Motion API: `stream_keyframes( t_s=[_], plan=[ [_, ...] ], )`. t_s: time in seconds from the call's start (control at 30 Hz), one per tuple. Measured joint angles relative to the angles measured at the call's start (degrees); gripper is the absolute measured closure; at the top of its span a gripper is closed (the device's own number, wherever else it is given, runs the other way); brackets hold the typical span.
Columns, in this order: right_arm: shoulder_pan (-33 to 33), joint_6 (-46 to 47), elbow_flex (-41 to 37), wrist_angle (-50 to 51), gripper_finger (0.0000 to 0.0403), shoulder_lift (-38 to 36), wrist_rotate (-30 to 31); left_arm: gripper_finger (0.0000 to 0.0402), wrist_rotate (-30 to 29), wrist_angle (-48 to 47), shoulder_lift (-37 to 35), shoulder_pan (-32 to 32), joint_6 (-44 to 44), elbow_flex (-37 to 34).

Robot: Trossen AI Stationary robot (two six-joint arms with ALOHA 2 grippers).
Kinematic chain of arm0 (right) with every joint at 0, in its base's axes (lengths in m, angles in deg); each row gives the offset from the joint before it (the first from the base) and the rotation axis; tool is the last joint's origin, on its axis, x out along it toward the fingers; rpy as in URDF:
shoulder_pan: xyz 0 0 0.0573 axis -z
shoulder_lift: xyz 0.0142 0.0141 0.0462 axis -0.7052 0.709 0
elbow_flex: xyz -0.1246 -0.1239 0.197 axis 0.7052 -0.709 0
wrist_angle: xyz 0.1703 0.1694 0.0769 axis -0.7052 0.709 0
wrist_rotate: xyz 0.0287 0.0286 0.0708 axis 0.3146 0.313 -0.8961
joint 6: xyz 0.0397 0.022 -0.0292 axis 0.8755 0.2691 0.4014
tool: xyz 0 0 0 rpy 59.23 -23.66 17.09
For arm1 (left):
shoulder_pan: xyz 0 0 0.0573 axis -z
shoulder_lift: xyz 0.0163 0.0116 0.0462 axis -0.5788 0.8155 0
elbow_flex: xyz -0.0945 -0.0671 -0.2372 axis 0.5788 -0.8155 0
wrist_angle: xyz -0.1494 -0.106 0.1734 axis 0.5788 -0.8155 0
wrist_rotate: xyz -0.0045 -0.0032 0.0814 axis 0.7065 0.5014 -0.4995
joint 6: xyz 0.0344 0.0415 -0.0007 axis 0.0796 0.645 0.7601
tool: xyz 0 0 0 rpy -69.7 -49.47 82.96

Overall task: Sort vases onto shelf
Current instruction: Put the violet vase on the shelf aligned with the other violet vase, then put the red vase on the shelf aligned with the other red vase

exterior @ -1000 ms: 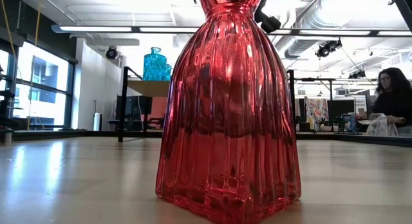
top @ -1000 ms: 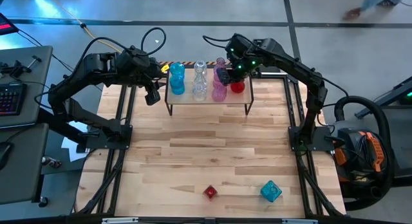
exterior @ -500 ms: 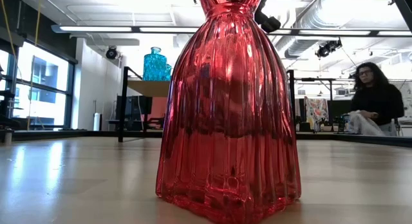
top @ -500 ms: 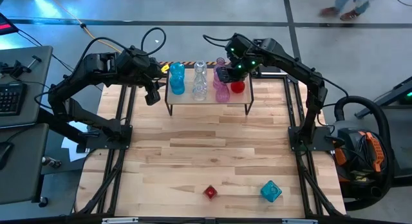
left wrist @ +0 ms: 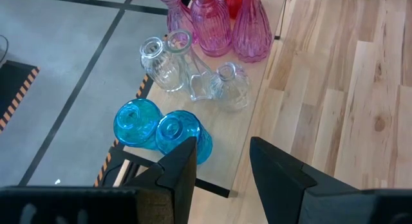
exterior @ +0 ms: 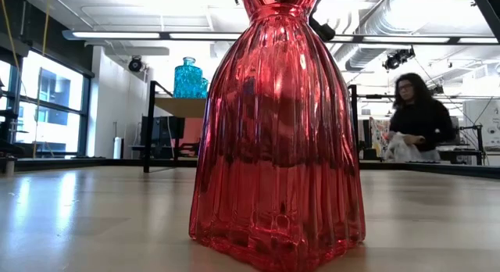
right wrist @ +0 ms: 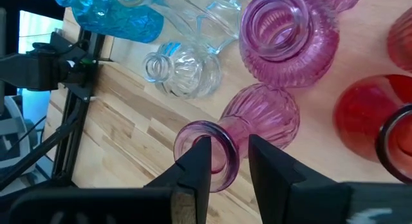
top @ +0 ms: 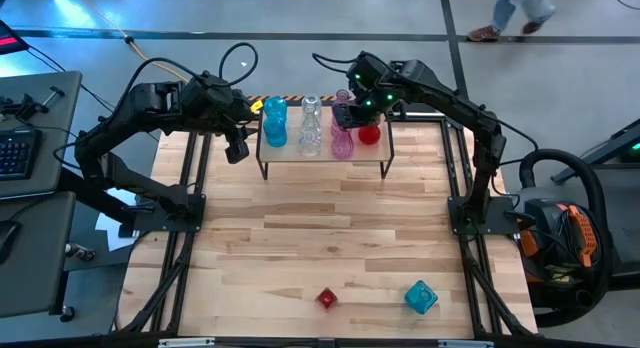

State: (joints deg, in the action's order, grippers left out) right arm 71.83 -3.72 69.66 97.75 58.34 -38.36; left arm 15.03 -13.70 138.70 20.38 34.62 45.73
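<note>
Your right claw (right wrist: 224, 161) is hovering over shelf (top: 322, 156), fingers parted round pink vase (right wrist: 257, 118) neck, not gripping. Left claw (left wrist: 222, 163) is waiting open beside shelf's blue vases (left wrist: 161, 130). Red vase (top: 327, 298) is sitting on table (top: 320, 238).

Vases (top: 306, 126) stand in rows on my shelf (top: 323, 158), with gaps between the rows, while the table (top: 320, 238) before it lies open.

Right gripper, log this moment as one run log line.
right gripper: open, over pink vase on shelf | left gripper: open, waiting beside shelf
</note>
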Motion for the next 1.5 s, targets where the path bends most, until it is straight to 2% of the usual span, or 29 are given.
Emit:
stream_keyframes(
  t_s=[0.6,0.93,1.2,1.4,1.5],
  plan=[
    [0.4,-0.8,0.0,-0.2,0.0320,0.0,-0.4,0.0266,0.0,0.0,0.0,0.0,0.0,0.0],
    [0.8,-2.1,3.4,0.8,0.0320,0.0,1.1,0.0266,0.0,0.0,0.0,0.0,0.0,0.0],
    [0.8,-2.5,7.4,5.5,0.0320,0.0,1.1,0.0266,0.0,0.0,0.0,0.0,0.0,0.0],
    [-2.5,-0.4,13.0,12.5,0.0320,0.0,-0.1,0.0266,0.0,0.0,0.0,0.0,0.0,0.0],
    [-5.9,1.7,12.0,14.0,0.0320,-1.5,-0.9,0.0266,0.0,0.0,0.0,0.0,0.0,0.0]
  ],
)
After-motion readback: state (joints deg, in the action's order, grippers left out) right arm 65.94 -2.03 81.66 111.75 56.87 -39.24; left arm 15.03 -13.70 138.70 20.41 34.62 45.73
